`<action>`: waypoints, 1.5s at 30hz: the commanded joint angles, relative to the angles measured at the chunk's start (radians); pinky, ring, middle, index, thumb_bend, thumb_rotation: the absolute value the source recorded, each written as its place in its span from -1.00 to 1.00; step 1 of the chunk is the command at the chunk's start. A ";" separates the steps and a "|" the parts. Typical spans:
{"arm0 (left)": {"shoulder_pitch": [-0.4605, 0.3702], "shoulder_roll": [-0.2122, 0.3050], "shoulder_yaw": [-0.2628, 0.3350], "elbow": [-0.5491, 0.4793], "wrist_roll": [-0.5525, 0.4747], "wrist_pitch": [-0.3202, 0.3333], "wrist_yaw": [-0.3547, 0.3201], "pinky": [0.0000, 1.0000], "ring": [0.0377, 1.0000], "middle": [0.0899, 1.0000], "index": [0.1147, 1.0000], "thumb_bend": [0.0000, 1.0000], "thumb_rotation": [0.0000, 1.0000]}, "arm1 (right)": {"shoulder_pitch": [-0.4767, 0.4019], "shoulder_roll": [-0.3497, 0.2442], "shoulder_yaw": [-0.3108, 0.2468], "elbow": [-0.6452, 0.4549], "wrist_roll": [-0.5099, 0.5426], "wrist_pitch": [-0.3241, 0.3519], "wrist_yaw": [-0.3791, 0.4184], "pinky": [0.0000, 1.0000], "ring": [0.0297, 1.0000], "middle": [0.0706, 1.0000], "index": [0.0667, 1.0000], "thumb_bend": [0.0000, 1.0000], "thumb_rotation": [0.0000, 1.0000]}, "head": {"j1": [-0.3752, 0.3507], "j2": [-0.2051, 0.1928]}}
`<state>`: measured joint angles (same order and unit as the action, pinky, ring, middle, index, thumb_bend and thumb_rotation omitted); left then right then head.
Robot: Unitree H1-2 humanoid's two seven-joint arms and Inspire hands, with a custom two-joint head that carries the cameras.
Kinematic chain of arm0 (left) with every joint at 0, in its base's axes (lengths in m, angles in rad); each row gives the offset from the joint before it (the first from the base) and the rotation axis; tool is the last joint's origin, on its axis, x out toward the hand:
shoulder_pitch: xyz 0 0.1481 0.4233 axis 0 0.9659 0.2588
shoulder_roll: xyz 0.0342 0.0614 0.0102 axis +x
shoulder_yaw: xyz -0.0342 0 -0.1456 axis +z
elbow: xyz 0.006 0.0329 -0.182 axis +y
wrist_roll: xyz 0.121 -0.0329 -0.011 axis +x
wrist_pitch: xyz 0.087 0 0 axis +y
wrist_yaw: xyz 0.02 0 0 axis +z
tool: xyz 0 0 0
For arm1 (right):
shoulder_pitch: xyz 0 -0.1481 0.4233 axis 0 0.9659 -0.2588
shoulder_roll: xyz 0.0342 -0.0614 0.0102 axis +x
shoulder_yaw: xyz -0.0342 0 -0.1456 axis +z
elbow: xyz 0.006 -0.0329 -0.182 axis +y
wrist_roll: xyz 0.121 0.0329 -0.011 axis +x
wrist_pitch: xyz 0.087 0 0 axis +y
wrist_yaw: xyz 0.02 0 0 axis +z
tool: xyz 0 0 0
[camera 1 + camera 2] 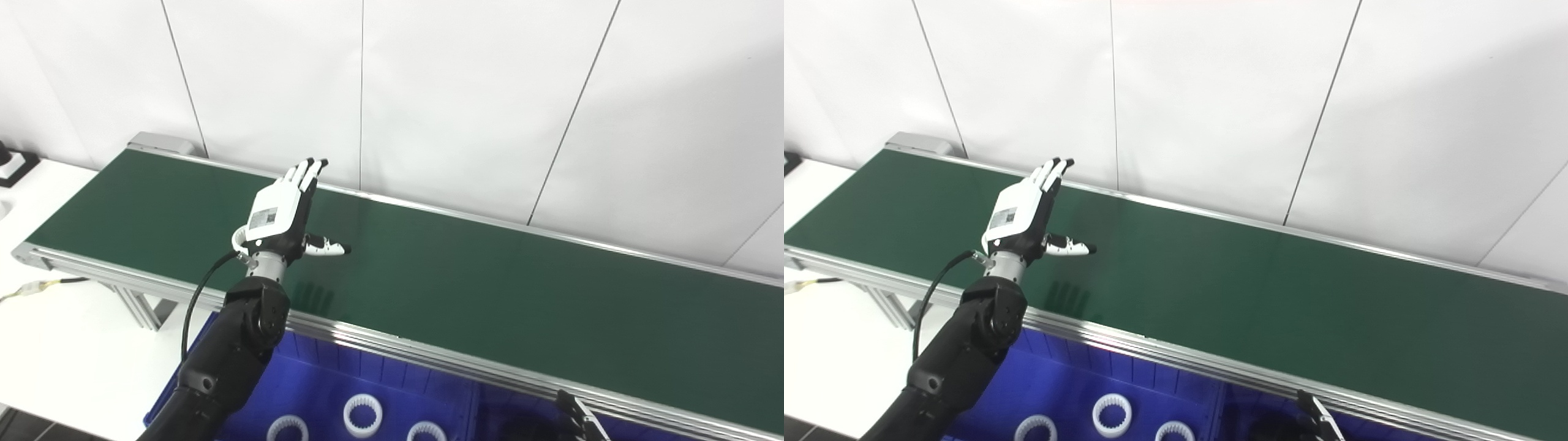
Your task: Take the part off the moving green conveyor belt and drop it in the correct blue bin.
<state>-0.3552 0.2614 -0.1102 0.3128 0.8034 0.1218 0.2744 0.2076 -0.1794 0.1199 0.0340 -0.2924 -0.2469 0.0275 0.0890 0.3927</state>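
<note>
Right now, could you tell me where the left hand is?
The left hand is open above the left part of the green conveyor belt, beyond the blue bin holding white rings.

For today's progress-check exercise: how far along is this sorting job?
Done: three white rings lie in the blue bin. In hand: nothing; the left hand hovers open over the green belt, which carries a white ring. Left: pick and drop the next part.

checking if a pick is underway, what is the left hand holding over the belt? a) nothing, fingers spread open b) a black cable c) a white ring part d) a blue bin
a: the left hand hovers above the green conveyor belt with its fingers straight and apart, nothing in its palm.
</note>
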 commanded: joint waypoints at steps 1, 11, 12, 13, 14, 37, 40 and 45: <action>-0.055 0.032 -0.001 0.007 0.008 -0.007 0.048 0.88 0.93 0.95 0.86 0.65 -0.61 | -0.009 -0.003 -0.002 -0.016 0.005 -0.056 -0.013 0.49 0.67 0.74 0.79 0.40 -0.38 | 0.001 0.000; -0.109 0.050 -0.026 0.190 -0.021 -0.037 0.114 0.90 0.93 0.94 0.85 0.64 -0.55 | -0.005 -0.004 -0.004 -0.014 0.013 -0.069 -0.012 0.49 0.67 0.74 0.79 0.40 -0.41 | 0.000 0.001; -0.113 0.052 -0.030 0.205 -0.024 -0.039 0.123 0.90 0.93 0.95 0.85 0.64 -0.55 | -0.004 -0.004 -0.004 -0.015 0.011 -0.068 -0.012 0.49 0.67 0.74 0.79 0.40 -0.39 | 0.000 0.000; -0.117 0.053 -0.034 0.220 -0.029 -0.041 0.132 0.90 0.93 0.95 0.86 0.64 -0.55 | -0.004 -0.004 -0.004 -0.015 0.009 -0.068 -0.012 0.49 0.67 0.74 0.79 0.40 -0.39 | -0.001 -0.001; -0.122 0.054 -0.037 0.237 -0.033 -0.044 0.141 0.90 0.93 0.95 0.86 0.64 -0.55 | -0.004 -0.004 -0.004 -0.015 0.007 -0.069 -0.012 0.49 0.67 0.74 0.79 0.40 -0.39 | -0.001 -0.001; -0.230 0.067 -0.113 0.558 -0.091 -0.096 0.258 0.93 0.94 0.95 0.83 0.65 -0.54 | 0.001 0.000 0.000 -0.018 0.015 -0.077 -0.009 0.50 0.68 0.74 0.78 0.43 -0.36 | -0.008 0.001; -0.240 0.069 -0.124 0.580 -0.095 -0.089 0.259 0.93 0.95 0.96 0.84 0.64 -0.54 | 0.002 -0.001 0.001 -0.021 0.014 -0.079 -0.009 0.50 0.67 0.74 0.78 0.41 -0.38 | -0.009 0.003; -0.237 0.072 -0.143 0.579 -0.091 -0.069 0.252 0.86 0.89 0.92 0.81 0.57 -0.73 | 0.004 -0.001 0.001 -0.028 0.015 -0.075 -0.007 0.50 0.68 0.75 0.79 0.41 -0.37 | -0.010 0.008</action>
<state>-0.5567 0.2946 -0.2548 0.8991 0.7088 0.0296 0.4991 0.2162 -0.1795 0.1205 0.0342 -0.2900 -0.2724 0.0275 0.0782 0.3988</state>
